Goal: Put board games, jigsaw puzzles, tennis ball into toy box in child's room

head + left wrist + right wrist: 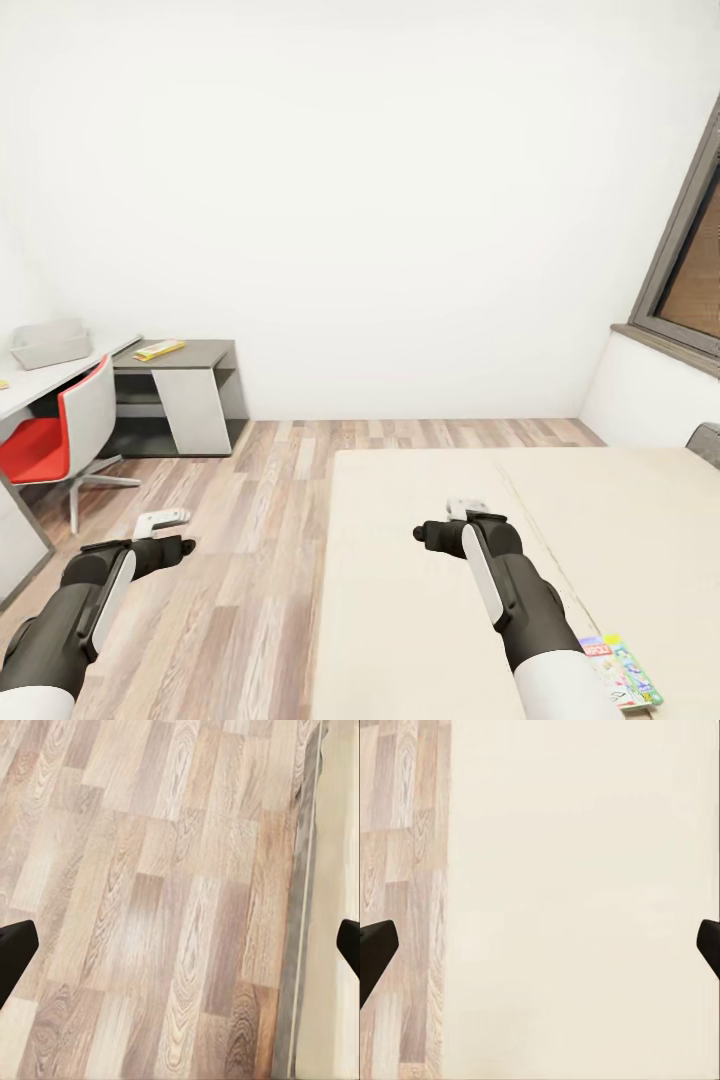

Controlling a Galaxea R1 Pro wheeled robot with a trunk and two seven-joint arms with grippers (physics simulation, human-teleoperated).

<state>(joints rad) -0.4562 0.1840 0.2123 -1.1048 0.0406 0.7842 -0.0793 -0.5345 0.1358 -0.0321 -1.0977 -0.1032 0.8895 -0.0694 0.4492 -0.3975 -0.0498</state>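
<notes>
A blue board game [622,673] with cartoon figures lies on the bed [600,520] at its near right, partly behind my right forearm. My right gripper [465,508] [540,952] hangs open over bare beige mattress near the bed's left edge, well short of the game. Over the wood floor beside the bed frame [300,945], my left gripper [165,520] [180,945] is open and empty. At far left the grey toy box [50,343] stands on the table [30,385]. A flat yellow item [160,349] lies on the table's dark grey wing; I cannot tell what kind it is.
A red and white swivel chair [65,435] stands at the table, left of my left arm. Wood floor [260,480] runs between table and bed. A window [695,270] with a sill is on the right wall, with a grey headboard corner [706,440] below it.
</notes>
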